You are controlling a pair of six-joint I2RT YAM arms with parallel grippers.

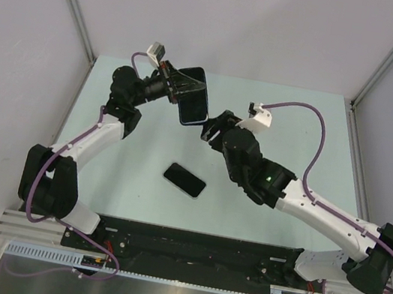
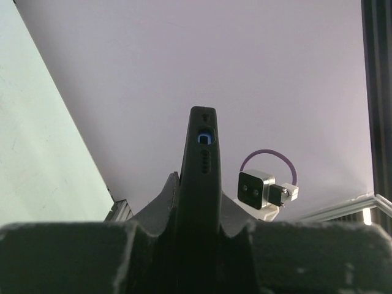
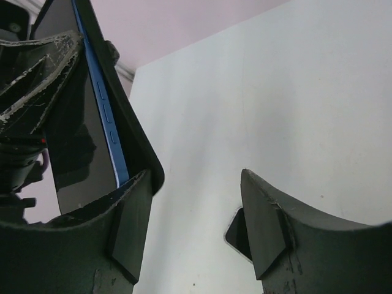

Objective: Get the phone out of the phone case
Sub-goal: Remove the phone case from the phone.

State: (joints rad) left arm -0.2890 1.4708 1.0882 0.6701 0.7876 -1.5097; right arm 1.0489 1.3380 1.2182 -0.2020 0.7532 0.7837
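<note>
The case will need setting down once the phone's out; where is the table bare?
Bare table between the left arm and the loose phone; also the far right corner. Crowded far centre: left gripper holds the phone case, right gripper beside it.

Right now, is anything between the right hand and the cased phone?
Nothing visible. The open right hand is at a corner of the cased phone; the left hand holds it up. Another phone lies on the table.

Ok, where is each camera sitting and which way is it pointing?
Top external: above, behind the bases, looking down on table and both arms.
Left wrist: faces the wall, past the left gripper clamping the cased phone.
Right wrist: faces the table through the open right gripper.
Shared: all three show the cased phone.
</note>
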